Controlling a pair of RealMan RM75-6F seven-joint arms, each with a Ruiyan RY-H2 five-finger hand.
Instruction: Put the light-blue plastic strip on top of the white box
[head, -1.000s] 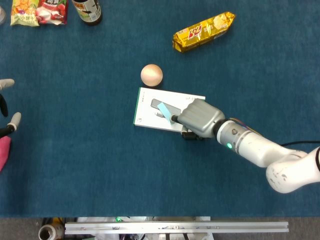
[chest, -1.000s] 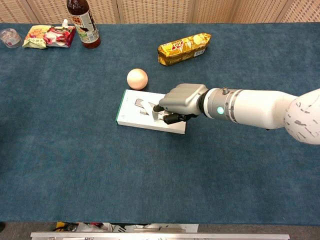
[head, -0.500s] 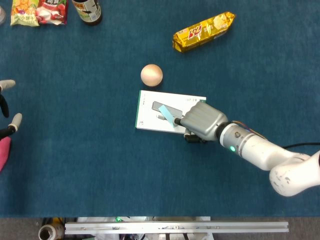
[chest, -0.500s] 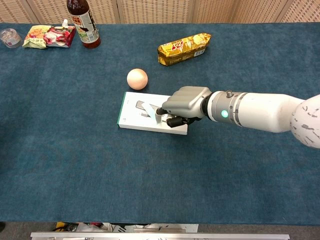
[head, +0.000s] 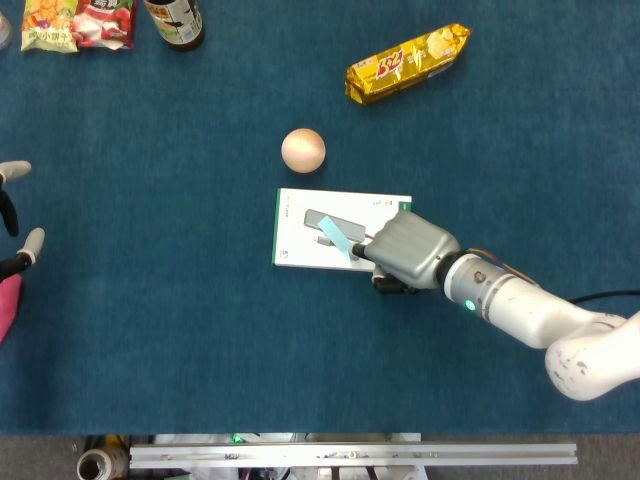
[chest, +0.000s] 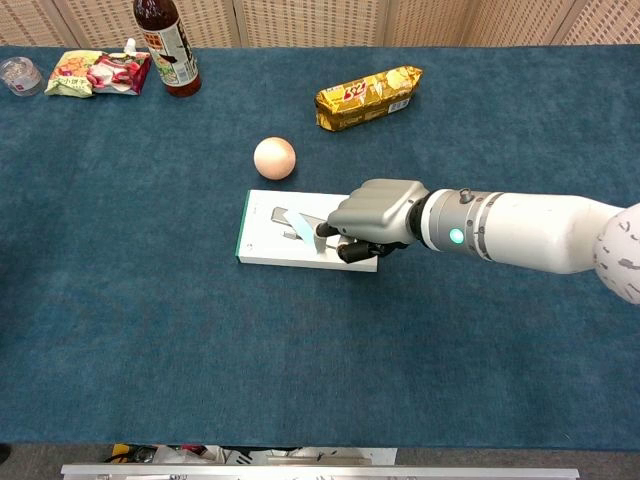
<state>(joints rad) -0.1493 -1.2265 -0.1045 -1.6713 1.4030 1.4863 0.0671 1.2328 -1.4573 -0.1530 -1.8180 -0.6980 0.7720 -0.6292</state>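
Light-blue plastic strip lies tilted on top of the white box, its near end pinched in the right hand, whose fingers curl down over the box's right edge. Beyond the box on the blue tabletop sits a peach-coloured ball, with a yellow snack packet further back. Only fingertips of the left hand show at the left edge, spread apart and holding nothing
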